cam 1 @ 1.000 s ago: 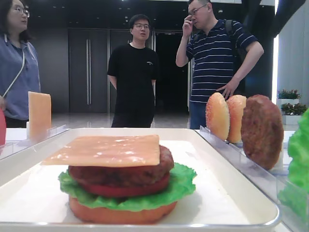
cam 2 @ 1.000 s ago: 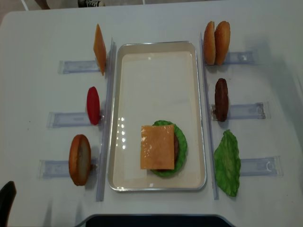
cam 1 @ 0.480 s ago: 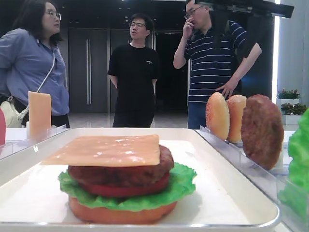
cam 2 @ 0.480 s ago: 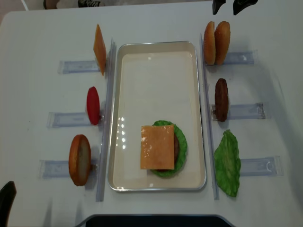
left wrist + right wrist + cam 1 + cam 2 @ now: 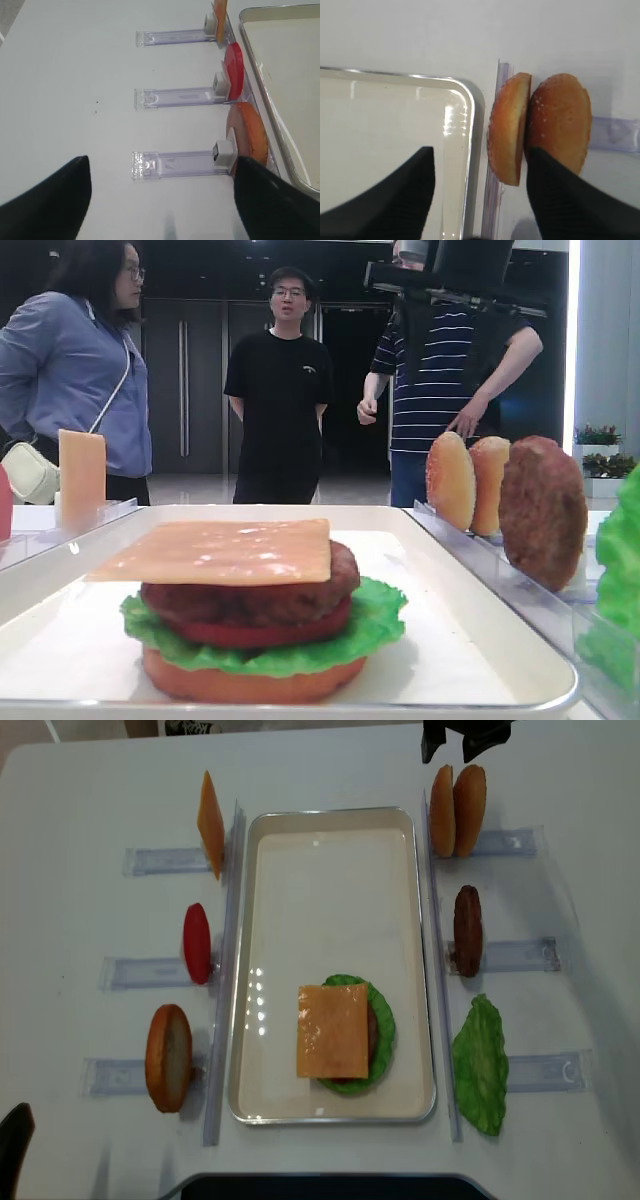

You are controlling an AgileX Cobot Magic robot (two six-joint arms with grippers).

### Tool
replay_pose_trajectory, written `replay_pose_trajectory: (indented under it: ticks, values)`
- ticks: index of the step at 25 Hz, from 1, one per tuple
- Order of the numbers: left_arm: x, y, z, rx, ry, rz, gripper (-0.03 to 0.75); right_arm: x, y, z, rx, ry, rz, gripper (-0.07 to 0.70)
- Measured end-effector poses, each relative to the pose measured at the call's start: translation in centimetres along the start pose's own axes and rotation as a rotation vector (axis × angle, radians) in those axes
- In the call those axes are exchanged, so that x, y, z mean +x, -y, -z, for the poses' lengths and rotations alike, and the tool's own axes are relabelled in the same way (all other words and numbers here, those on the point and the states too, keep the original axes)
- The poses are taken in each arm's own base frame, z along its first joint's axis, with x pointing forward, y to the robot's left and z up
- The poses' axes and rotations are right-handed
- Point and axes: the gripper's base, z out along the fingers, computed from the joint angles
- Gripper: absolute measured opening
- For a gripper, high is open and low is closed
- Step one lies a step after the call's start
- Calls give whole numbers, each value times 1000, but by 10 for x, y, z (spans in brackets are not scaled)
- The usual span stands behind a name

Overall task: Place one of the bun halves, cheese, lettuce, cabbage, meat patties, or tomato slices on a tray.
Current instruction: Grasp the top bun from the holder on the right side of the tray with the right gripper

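The right gripper (image 5: 477, 197) hangs spread above the two bun halves (image 5: 537, 127) standing on edge directly below its fingers, so the step in hand is reaching for a top bun. Next it likely must descend and straddle one half without nudging its touching neighbour. The tray (image 5: 465, 107) rim lies just inward; the stacked burger (image 5: 345, 1032) sits farther back toward the robot.

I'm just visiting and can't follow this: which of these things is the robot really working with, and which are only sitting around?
In the job: right gripper, open over the two bun halves; white tray; stacked burger; spare cheese, tomato, patty, lettuce, bun.

Just about: clear holders; three people.
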Motion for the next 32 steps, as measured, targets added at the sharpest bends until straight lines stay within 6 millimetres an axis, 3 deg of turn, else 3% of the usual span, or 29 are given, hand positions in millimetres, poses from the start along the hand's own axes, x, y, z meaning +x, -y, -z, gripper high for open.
replay_pose_trajectory:
  ticks: [12, 32]
  values:
    - [0, 0, 0, 0, 0, 0, 693, -2, 6, -33, 53, -25, 20, 419]
    - [0, 0, 0, 0, 0, 0, 693, -3, 6, -40, 53, -25, 20, 419]
